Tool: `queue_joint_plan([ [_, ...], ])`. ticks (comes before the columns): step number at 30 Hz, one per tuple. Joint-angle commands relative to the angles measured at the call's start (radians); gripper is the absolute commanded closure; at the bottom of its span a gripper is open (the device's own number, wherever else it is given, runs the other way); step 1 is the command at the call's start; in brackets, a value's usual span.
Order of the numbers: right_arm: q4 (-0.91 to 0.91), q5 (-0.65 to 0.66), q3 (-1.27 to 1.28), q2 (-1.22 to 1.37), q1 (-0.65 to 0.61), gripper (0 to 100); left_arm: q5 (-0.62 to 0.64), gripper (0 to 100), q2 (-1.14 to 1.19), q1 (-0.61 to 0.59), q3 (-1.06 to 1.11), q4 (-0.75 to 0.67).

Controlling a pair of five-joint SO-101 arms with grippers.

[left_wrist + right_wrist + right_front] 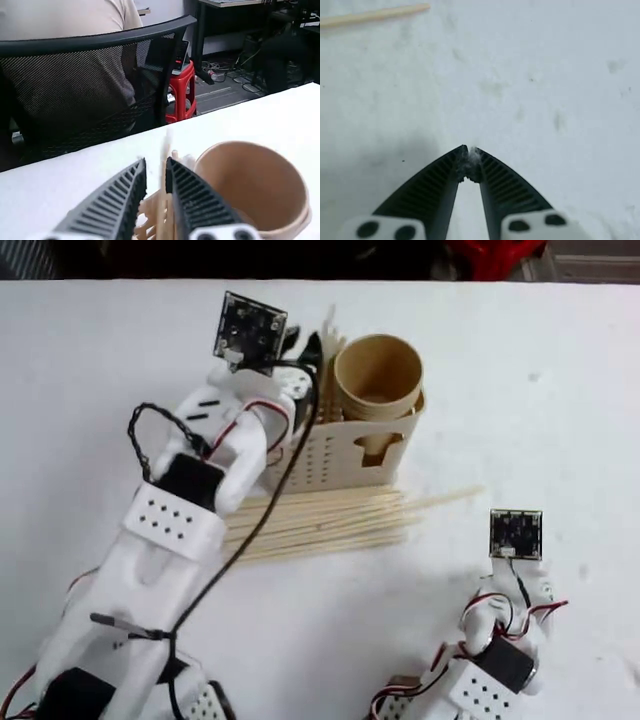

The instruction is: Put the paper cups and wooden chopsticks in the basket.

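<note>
Closest in, the right gripper (468,160) is clamped shut on nothing, parked low over bare table (100,360) w/ just one stick tip near it. No real risk there imo, unless it swings in and catches the pile.

Next out is the big bundle of loose chopsticks (330,520), lying flat on the table right up against the front wall of the basket (340,455). That's the main job left, and prob the trickiest bit. They're thin round sticks lying flat and side by side, so a pinch could easily take one and send the rest rolling, or skid off the tabletop. The left arm's black cable (262,505) also hangs across the pile, so pulling that arm back could drag sticks around.

Further out, the paper cups (378,380) are already sitting in the basket's right side. Could be a stack, can't say how many.

Furthest is the left gripper (156,167), over the basket's left side where the upright chopsticks (328,332) poke out above the rim. Can't tell if it's gripping sticks or has let go, tbh. If it has some and lifts, they'd come back out. The basket looks light too, so a bump from the arm could shove or tip it, and the leaning sticks would spill.
</note>
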Motion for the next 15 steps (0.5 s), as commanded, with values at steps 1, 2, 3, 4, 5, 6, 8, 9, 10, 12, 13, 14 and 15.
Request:
queue_joint_plan([
  [1, -0.018, 0.006, 0.008, 0.007, -0.012, 98.1, 0.017, 91, -0.001, -0.004, -0.018, 0.012],
  [2, -0.018, 0.006, 0.008, 0.007, -0.012, 98.1, 0.017, 91, -0.008, -0.004, -0.023, 0.023],
  [3, -0.018, 0.006, 0.008, 0.007, -0.012, 98.1, 0.012, 91, -0.025, -0.004, -0.025, 0.035],
  [4, -0.018, 0.006, 0.008, 0.007, -0.012, 98.1, 0.012, 91, -0.047, -0.004, -0.026, 0.057],
  [5, -0.018, 0.006, 0.008, 0.007, -0.012, 98.1, 0.012, 91, -0.074, -0.004, -0.028, 0.084],
  [6, -0.018, 0.006, 0.008, 0.007, -0.012, 98.1, 0.011, 91, -0.107, -0.004, -0.032, 0.123],
  [8, -0.018, 0.006, 0.008, 0.007, -0.012, 98.1, 0.008, 91, -0.185, 0.001, -0.034, 0.226],
  [9, -0.018, 0.006, 0.008, 0.007, -0.012, 98.1, -0.014, 91, -0.232, 0.005, -0.034, 0.288],
  [10, -0.018, 0.006, 0.008, 0.007, -0.012, 98.1, -0.054, 91, -0.277, 0.008, -0.034, 0.358],
  [12, -0.018, 0.006, 0.008, 0.007, -0.012, 98.1, -0.152, 91, -0.360, 0.042, -0.032, 0.477],
  [13, -0.018, 0.006, 0.008, 0.007, -0.012, 98.1, -0.203, 91, -0.397, 0.059, -0.026, 0.529],
  [14, -0.018, 0.006, 0.008, 0.007, -0.012, 98.1, -0.239, 91, -0.427, 0.074, -0.025, 0.583],
  [15, -0.018, 0.006, 0.008, 0.007, -0.012, 98.1, -0.264, 91, -0.449, 0.096, -0.025, 0.646],
])
